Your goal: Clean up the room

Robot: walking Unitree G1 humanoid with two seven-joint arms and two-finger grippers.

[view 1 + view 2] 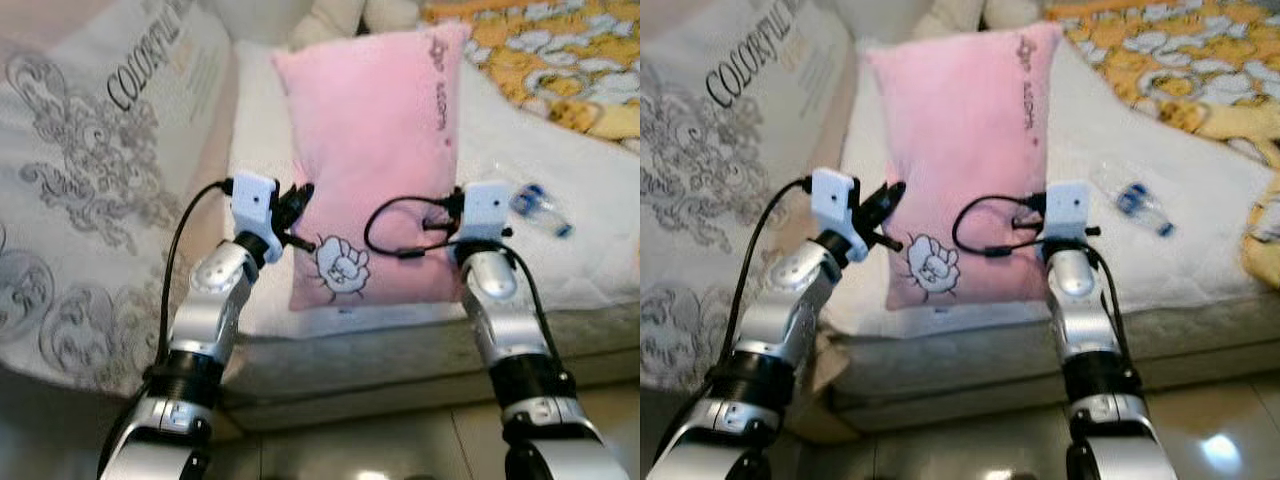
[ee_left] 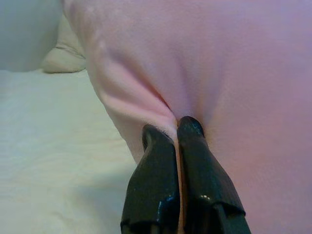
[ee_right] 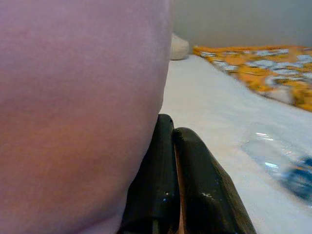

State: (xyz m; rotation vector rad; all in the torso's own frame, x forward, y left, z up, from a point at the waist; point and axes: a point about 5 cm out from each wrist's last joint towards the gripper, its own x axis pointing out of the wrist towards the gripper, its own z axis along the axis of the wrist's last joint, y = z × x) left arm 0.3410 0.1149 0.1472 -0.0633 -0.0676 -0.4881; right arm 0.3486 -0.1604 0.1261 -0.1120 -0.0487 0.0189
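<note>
Both grippers at pink pillow (image 1: pixel 375 150) on bed.
Left gripper (image 2: pixel 176 127) pinches pillow edge; right gripper (image 3: pixel 170 127) pressed together beside it; cover (image 1: pixel 90 150) reads "COLORFUL".

We are looking down at a bed with a white mattress (image 1: pixel 560 270). A pale cover with grey scrollwork (image 1: pixel 90 230) is draping off the mattress's left side. Beyond the mattress a plain wall (image 3: pixel 243 22) is standing, and glossy pale floor (image 1: pixel 1210 440) is reflecting light below its front edge.
</note>
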